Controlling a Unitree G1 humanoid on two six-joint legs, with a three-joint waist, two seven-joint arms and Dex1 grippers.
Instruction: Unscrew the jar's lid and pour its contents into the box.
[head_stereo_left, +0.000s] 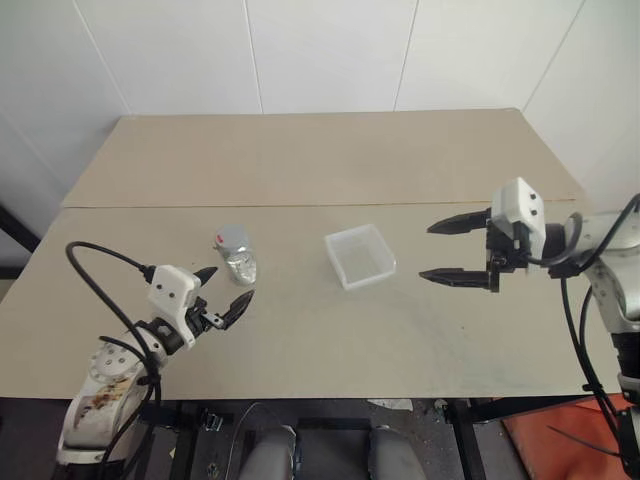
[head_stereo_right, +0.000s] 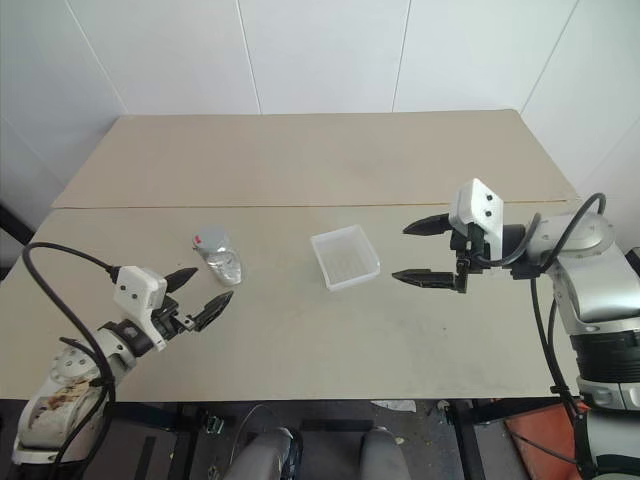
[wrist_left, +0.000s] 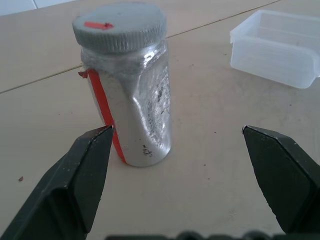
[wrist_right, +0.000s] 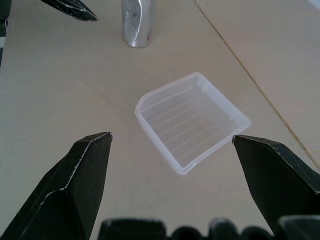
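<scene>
Just ahead of the wide-open, empty left gripper (wrist_left: 175, 145), the jar (wrist_left: 132, 100), lid (wrist_left: 119, 25) on, is being approached for grasping, the right gripper (wrist_right: 172, 140) being held spread and empty near the box (wrist_right: 192, 122).

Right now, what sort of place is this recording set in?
Probably a bare test room or lab bench, not a home. A plain tan table stands against blank white wall panels, and on it sit just a capped jar and a small clear plastic box.

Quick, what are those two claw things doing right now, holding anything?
Left tool: open, holding nothing, near the jar.
Right tool: open, holding nothing.
</scene>
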